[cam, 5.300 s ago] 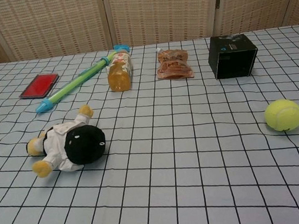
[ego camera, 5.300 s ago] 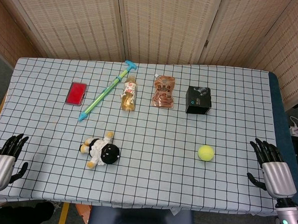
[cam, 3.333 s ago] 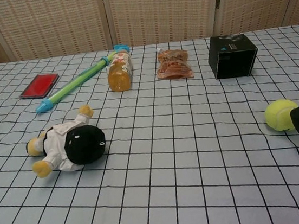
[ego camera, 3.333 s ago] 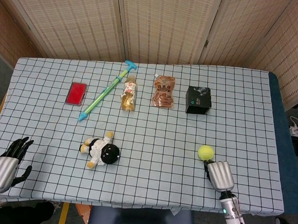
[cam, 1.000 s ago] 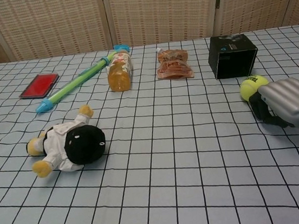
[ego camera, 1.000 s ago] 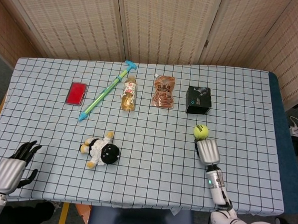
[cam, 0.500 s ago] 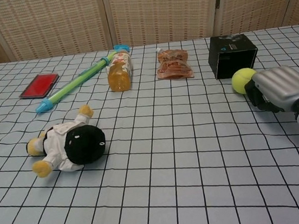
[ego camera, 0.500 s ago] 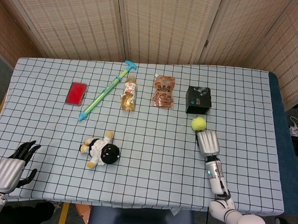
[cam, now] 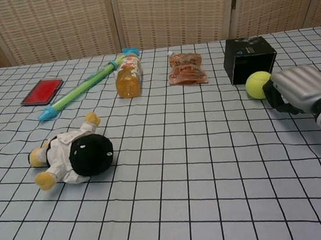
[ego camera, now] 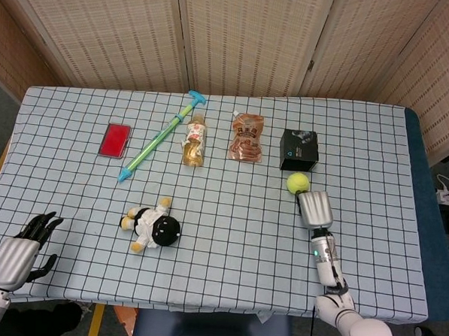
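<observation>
Chest view shows the right hand (cam: 299, 92) with its fingers curled around the near right side of the tennis ball (cam: 258, 84), which lies on the checked tablecloth (cam: 184, 170) just in front of the black box (cam: 249, 59). Whether the fingers truly clamp the ball or only press against it cannot be told; it looks more like a push than a firm hold. My worry is that a round ball held so loosely could roll away to the left, or get jammed against the box and shove it back.

Head view puts the left hand (ego camera: 18, 251) at the near left corner, fingers spread and holding nothing, well apart from everything.

Further left along the far row lie a snack pouch (ego camera: 246, 137), a bottle (ego camera: 194, 140) on its side, a green and blue stick (ego camera: 161, 136) and a red case (ego camera: 114, 140). A stuffed doll (ego camera: 152, 225) lies nearer, clear of the ball's surroundings. Only the box crowds the ball.
</observation>
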Robot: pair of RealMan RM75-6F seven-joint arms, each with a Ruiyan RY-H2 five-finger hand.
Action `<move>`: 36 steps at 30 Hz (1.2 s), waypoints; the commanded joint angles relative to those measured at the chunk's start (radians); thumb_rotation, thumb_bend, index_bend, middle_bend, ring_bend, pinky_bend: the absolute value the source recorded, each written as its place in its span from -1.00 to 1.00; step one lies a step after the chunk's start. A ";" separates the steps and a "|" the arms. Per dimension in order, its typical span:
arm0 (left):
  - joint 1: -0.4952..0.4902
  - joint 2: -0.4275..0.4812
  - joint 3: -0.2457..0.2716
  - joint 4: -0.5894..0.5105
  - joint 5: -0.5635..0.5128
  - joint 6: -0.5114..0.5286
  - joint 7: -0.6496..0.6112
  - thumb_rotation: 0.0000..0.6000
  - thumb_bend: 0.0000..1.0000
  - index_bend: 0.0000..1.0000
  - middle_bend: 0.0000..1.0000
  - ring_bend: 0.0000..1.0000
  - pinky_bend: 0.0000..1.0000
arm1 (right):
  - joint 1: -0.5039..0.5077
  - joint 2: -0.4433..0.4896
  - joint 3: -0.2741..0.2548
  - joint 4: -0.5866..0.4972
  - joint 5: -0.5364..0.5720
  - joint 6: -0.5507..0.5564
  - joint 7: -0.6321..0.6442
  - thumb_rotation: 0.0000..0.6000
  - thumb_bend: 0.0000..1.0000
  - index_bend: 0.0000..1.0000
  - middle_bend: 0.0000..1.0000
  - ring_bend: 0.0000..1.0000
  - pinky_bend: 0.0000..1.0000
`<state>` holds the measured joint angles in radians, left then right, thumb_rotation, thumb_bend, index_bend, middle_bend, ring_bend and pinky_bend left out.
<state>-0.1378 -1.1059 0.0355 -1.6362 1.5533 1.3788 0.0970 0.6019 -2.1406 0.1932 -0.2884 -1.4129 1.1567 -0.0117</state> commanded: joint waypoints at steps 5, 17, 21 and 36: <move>0.001 0.001 0.002 -0.002 0.005 0.004 0.001 1.00 -0.16 -0.74 -0.94 -0.90 -0.12 | 0.004 0.001 -0.009 0.004 -0.003 -0.010 0.046 1.00 1.00 0.22 0.18 0.14 0.71; -0.002 0.005 0.009 -0.009 0.006 -0.008 0.013 1.00 -0.16 -0.74 -0.94 -0.90 -0.12 | -0.004 0.024 -0.035 -0.026 -0.026 0.014 0.172 1.00 0.30 -0.25 -0.31 -0.42 0.19; -0.003 0.005 0.009 -0.011 0.006 -0.010 0.016 1.00 -0.16 -0.74 -0.94 -0.90 -0.12 | -0.003 0.023 -0.039 -0.019 -0.028 0.017 0.180 1.00 -0.15 -0.36 -0.39 -0.46 0.17; -0.002 0.007 0.010 -0.011 0.009 -0.005 0.013 1.00 -0.15 -0.74 -0.94 -0.90 -0.12 | 0.008 0.022 -0.035 -0.011 -0.016 -0.020 0.215 1.00 -0.58 -0.96 -0.80 -0.83 -0.27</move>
<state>-0.1396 -1.0991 0.0453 -1.6474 1.5621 1.3737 0.1095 0.6089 -2.1188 0.1576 -0.2988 -1.4304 1.1372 0.2017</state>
